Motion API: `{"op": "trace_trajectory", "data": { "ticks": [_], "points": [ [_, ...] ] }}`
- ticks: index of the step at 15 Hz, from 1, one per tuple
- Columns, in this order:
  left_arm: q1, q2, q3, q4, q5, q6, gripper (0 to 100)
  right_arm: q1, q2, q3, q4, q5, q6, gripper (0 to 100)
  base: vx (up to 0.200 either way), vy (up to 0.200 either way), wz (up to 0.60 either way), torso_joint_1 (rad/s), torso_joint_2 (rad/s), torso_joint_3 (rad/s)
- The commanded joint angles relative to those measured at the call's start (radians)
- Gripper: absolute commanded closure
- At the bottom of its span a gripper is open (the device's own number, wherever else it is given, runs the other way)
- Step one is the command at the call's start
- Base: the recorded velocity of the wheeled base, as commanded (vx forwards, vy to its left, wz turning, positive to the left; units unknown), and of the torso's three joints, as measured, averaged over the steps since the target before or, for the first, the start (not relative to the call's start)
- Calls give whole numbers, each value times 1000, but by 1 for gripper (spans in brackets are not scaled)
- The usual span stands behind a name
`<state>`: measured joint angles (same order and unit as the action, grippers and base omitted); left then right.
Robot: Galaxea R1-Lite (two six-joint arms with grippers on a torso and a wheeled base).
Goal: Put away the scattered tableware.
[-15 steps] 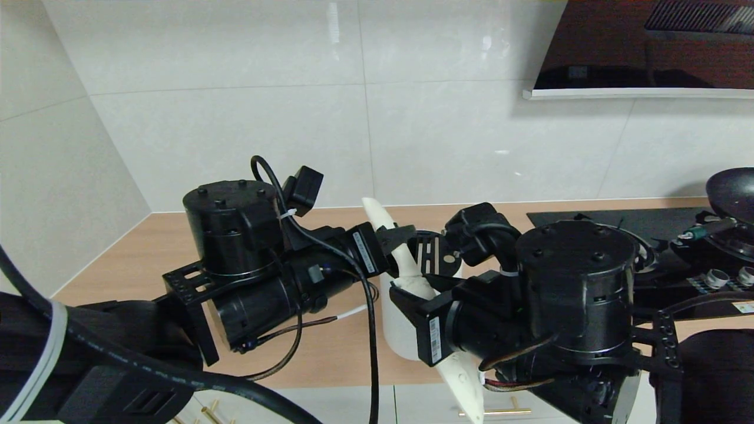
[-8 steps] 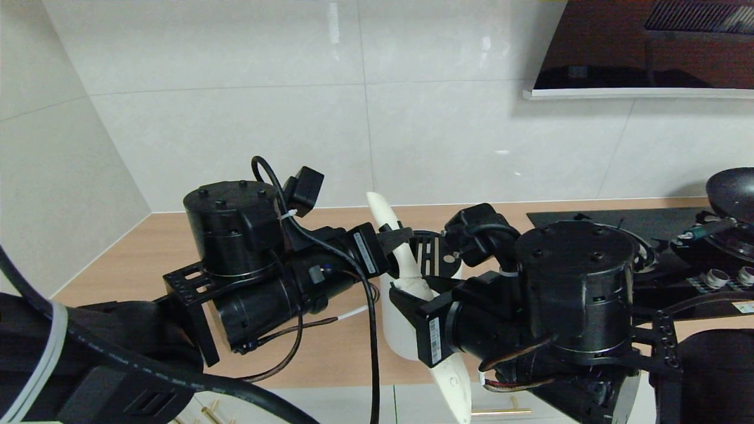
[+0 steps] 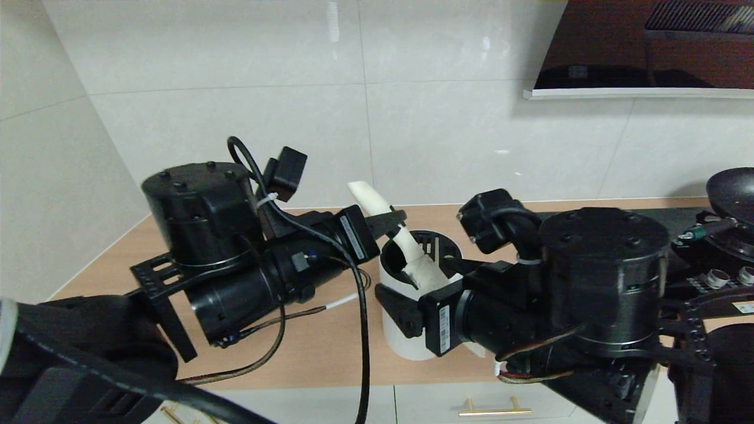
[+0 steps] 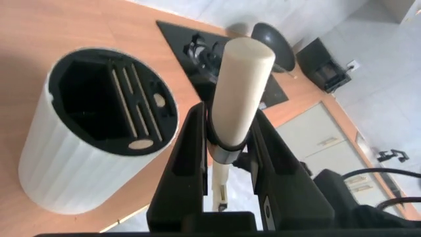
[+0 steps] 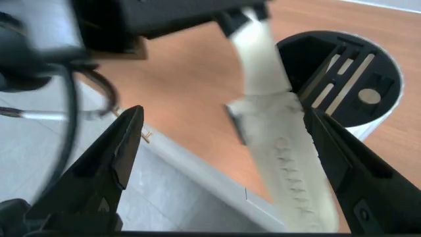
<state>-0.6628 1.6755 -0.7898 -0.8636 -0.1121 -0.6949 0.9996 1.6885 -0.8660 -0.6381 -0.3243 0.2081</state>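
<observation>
Left gripper (image 4: 227,135) clamps cream-white knife (image 4: 242,72) by its handle, blade slanting between spread-fingered right gripper (image 5: 227,141), white ribbed cylindrical holder (image 3: 406,330) just beneath.

No legible text, numbers or signs.

- White barcode sticker (image 3: 352,237) on the black housing just behind the left gripper (image 3: 392,218), which is clamped on a knife (image 3: 412,259). Bars visible; print under them too small to read.
- Second white barcode sticker (image 3: 443,330) on the housing just behind the right gripper (image 5: 223,122), whose fingers stand wide apart. Same result: bars only, characters not resolvable.
- Small pale tag (image 3: 745,307) on dark equipment well off to the right gripper's right. Its marks cannot be made out.
</observation>
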Motion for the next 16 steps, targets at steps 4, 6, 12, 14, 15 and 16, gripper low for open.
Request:
{"op": "trace_trajectory", "data": {
  "ticks": [4,6,12,14,15,16],
  "points": [
    [95,-119,-59,-3,-8,66,100,-173,-224,65,3,88,-119,0,0,0,0,0,0,0],
    [183,-82,-155,-29,-67,206,100,-272,-240,59,3,116,-133,0,0,0,0,0,0,0],
    [230,-27,-19,-384,-241,327,100,-309,-222,56,8,116,-134,0,0,0,0,0,0,0],
    [226,27,-3,-433,-268,413,100,-311,-219,54,8,117,-134,0,0,0,0,0,0,0],
    [216,69,-2,-476,-268,459,100,-311,-217,54,8,117,-134,0,0,0,0,0,0,0],
    [213,76,1,-486,-268,466,100,-311,-216,54,8,116,-133,0,0,0,0,0,0,0]
  ]
}}
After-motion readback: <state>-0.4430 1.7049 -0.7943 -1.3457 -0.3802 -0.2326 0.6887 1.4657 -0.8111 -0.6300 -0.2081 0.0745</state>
